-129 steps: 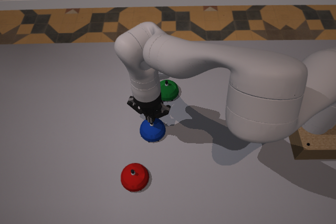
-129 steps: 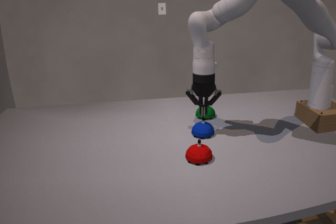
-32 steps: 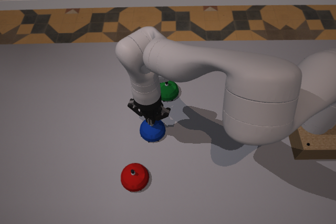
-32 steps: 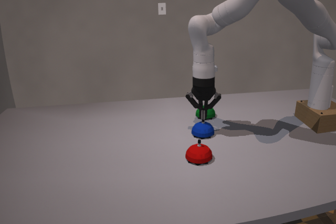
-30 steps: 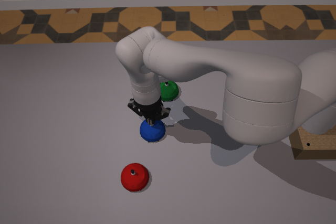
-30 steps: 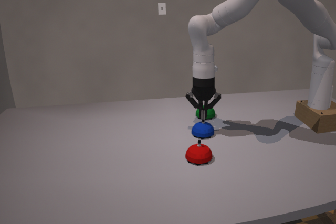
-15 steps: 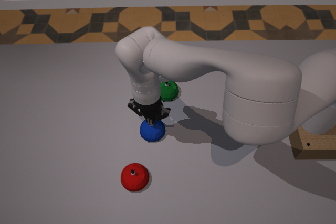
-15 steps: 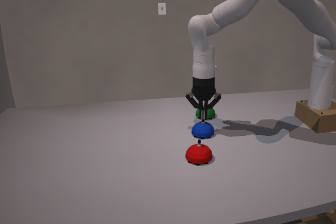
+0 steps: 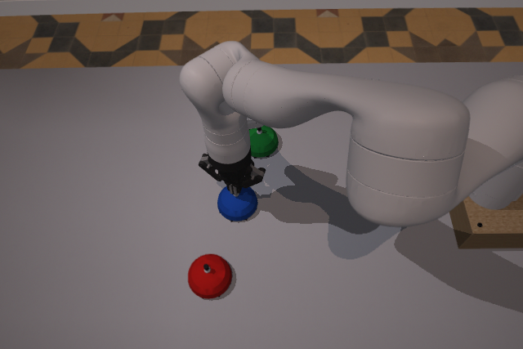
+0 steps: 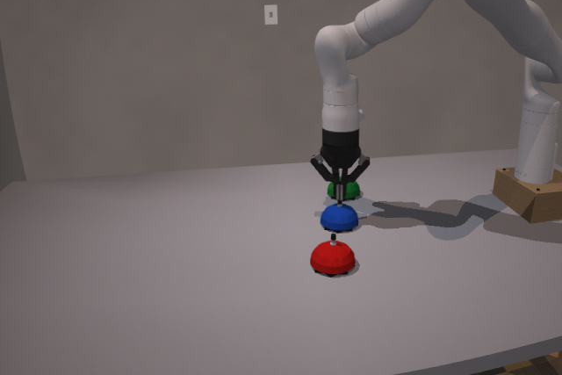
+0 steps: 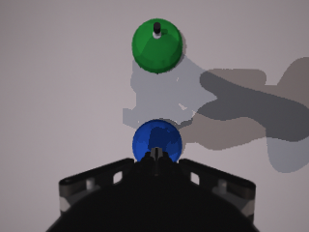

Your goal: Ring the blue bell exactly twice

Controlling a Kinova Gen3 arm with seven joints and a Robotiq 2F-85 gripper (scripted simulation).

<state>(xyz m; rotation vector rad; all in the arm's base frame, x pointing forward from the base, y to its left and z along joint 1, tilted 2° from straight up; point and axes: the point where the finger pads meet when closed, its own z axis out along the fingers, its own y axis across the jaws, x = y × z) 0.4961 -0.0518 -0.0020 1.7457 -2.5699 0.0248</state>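
1. On the grey table (image 10: 136,270), three dome-shaped bells are set in a row, well apart from each other: a green bell (image 9: 264,141), a blue bell (image 9: 237,204) and a red bell (image 9: 209,276).
2. Between the green and the red one, the blue bell is placed directly under the gripper (image 10: 340,201), which is pointed straight down from the white arm (image 10: 339,90).
3. The fingers are pressed together with nothing pinched between them; in the exterior view the two black linkages are seen folded into a narrow V that ends in a single tip.
4. That tip is met at the very crown of the blue dome, where the button would be; the button itself is hidden by the fingertips in all three views, so how far it is pushed down cannot be told.
5. In the wrist view the blue bell (image 11: 156,140) is seen centred just ahead of the closed fingertips, with the green bell (image 11: 157,45) farther off along the same line.
6. The buttons of the green and red bells are shown standing upright and untouched.
7. At the table's edge, the arm is mounted on a wooden base (image 10: 526,205).
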